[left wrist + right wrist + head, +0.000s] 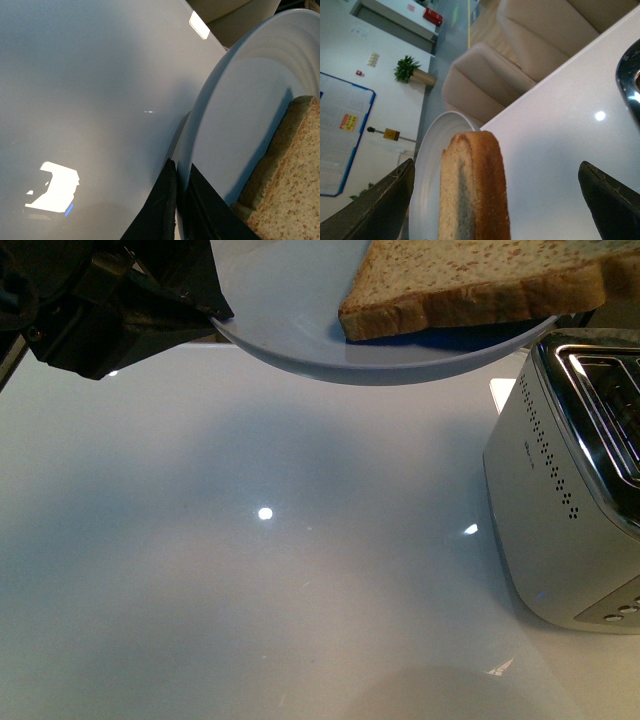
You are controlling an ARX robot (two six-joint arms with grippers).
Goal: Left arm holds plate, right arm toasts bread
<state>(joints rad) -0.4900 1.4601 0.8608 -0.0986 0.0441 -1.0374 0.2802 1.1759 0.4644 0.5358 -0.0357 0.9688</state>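
**Plate pinched at the rim, bread between open fingers**

The left pincer (181, 172) is clamped on the rim of the plate (300, 345), one black finger on each face, and holds it clear above the table. This probably keeps the slice steady at a height the other arm can reach.

The bread (470, 285) lies on the plate, on the side away from that grip and towards the toaster.

The right pincer (496, 167) is spread wide. The slice shows edge-on between its fingers, and neither finger touches it. I judge it is lined up to close on the crust.

Beyond it, the silver toaster (560, 490) stands on the glossy white table (250, 590), which mirrors the ceiling lights.

Past the table edge are beige sofas (530, 45), a potted plant (407, 67) and a blue-framed board (340, 130) on the wall.
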